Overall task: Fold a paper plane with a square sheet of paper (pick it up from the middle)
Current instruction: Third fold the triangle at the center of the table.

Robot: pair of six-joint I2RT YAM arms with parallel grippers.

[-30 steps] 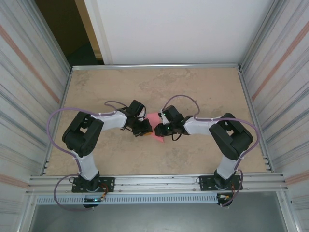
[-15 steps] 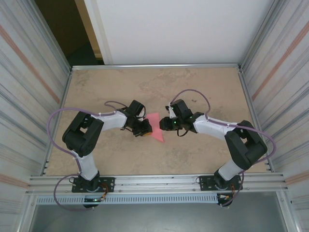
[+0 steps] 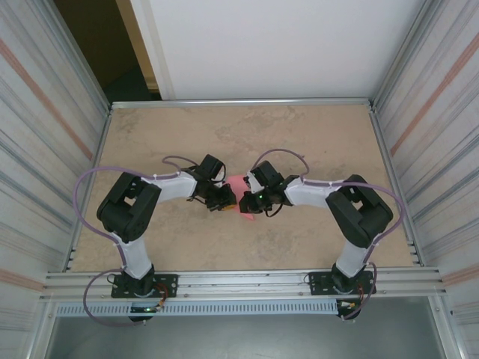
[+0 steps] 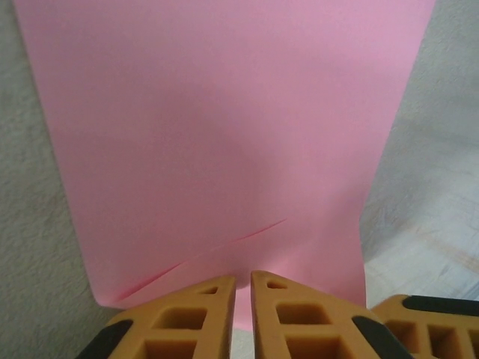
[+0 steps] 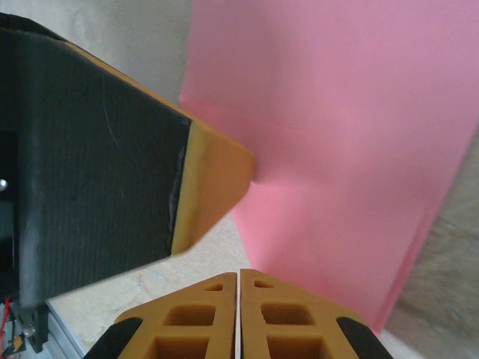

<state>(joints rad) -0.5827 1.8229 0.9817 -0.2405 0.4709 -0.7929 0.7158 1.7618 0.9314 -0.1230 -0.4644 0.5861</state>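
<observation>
We see the left gripper (image 4: 242,275) pinching the square sheet of paper (image 4: 224,127) from nine o'clock; the right gripper (image 5: 239,273) is closed at three, its contact hidden.

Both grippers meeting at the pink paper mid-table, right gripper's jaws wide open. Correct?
Not quite. The right gripper has its jaws closed, fingertips together, as the right wrist view shows. The rest holds: it and the left gripper meet at the pink paper in the middle of the table.
</observation>
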